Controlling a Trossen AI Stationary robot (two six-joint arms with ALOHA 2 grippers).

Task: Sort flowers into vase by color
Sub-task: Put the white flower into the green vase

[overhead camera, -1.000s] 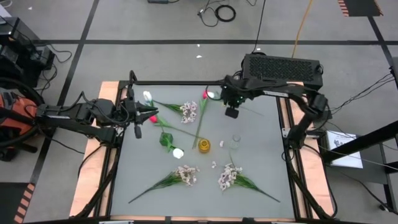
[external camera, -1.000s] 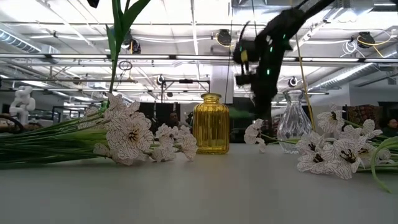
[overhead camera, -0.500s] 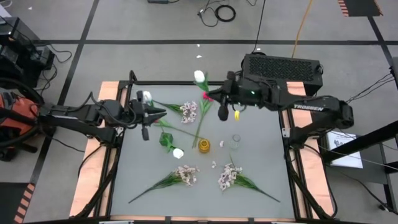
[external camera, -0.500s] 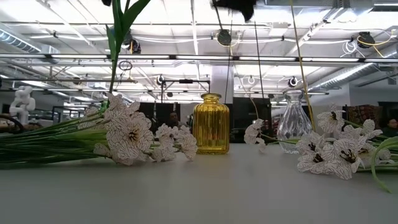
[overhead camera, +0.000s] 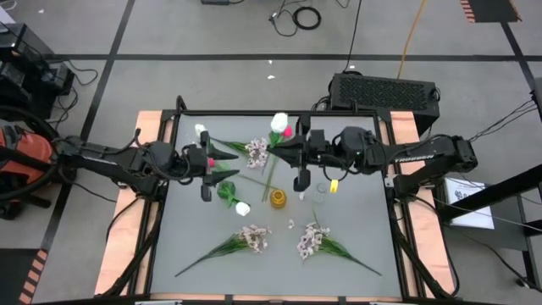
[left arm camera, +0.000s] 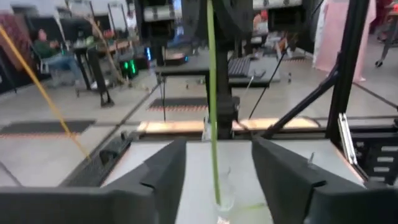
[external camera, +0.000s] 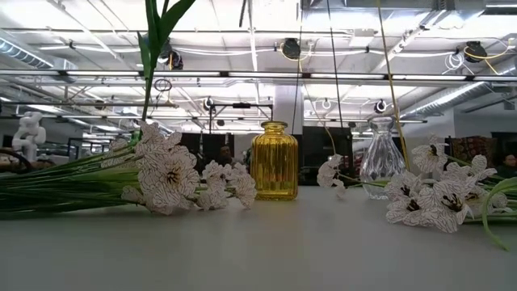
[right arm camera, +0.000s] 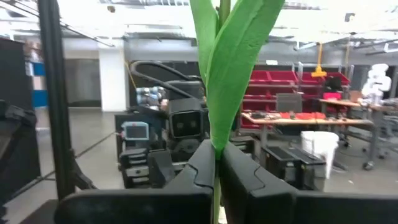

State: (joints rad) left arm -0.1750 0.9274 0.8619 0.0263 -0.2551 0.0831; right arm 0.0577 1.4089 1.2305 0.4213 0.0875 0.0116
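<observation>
The right gripper (right arm camera: 216, 152) has risen from low over the table's right half to hang over the middle of the table (overhead camera: 356, 246). Its fingers are pressed together on the green stem of a white tulip (overhead camera: 279, 122). The flower hangs upright and clear of the table, its bloom toward the far side. This puts the tulip close to the yellow vase (overhead camera: 279, 199) and the clear vase (overhead camera: 321, 193), which stand side by side just nearer. The carry looks nearly over, and next probably comes handing the tulip to the left gripper.

The left gripper (left arm camera: 216, 144) has come in from the left and its fingers now stand spread, where they were narrower a second ago. A small pink bloom (overhead camera: 210, 162) shows close by it; I cannot tell whether it has been let go. The other tulips and the pale sprays (overhead camera: 254, 238) lie on the table, unsorted.
</observation>
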